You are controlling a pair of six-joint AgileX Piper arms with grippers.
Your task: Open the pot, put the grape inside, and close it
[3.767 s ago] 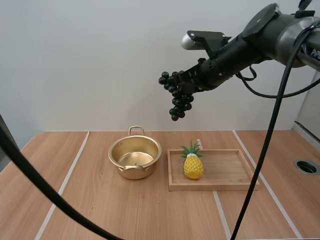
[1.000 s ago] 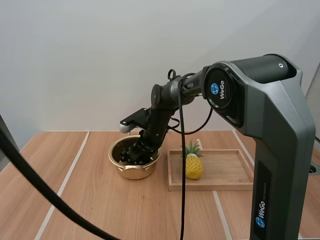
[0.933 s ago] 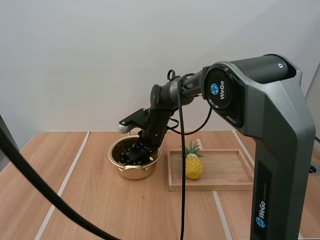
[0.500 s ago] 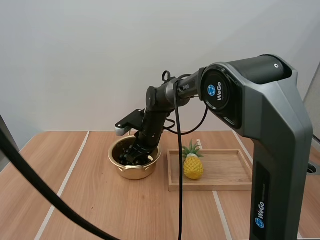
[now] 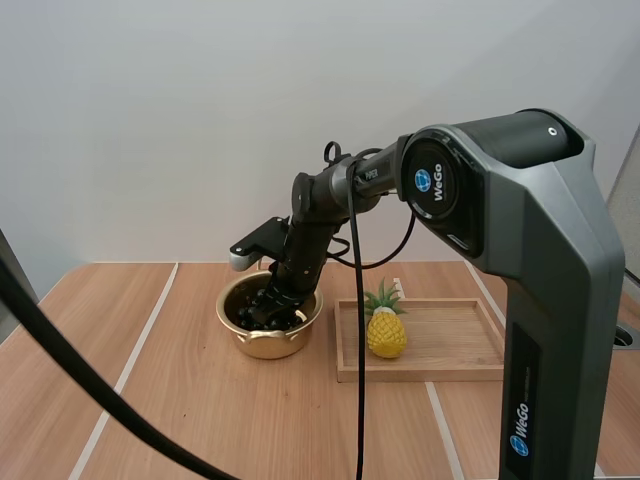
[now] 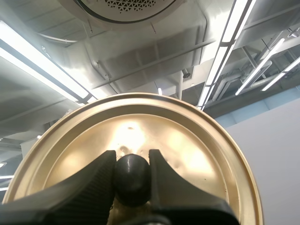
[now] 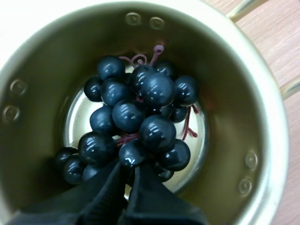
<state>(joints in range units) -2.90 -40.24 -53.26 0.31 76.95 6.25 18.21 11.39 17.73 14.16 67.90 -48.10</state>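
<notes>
Grapes: the bunch of grapes (image 7: 136, 122) lies on the floor of the pot (image 5: 266, 346), with the wall around it on all sides.
Right gripper: the right gripper (image 7: 132, 165) is deep in the pot. Its jaws are narrow and pinch the bunch at the near side.
Left gripper: the left gripper (image 6: 132, 159) has its jaws closed on the black knob (image 6: 132, 180) of the lid (image 6: 187, 154), which is held apart from the pot.
Risk at release: if the arm lifts before the jaws open enough, I think the bunch comes up with it, because a stem can catch between the fingers.
Risk at pot: the pot looks light. A finger dragging on the inner wall can tip it or push it.
Risk at closing: the lid hangs from the small knob only, so it may tilt and land crooked on the rim.
Edges: the wooden tray (image 5: 450, 340) with the pineapple (image 5: 386, 335) is just beside the pot, on its right.
Open room: straight up from the pot looks free. The table (image 5: 200, 420) shows bare wood to the left and in front.
</notes>
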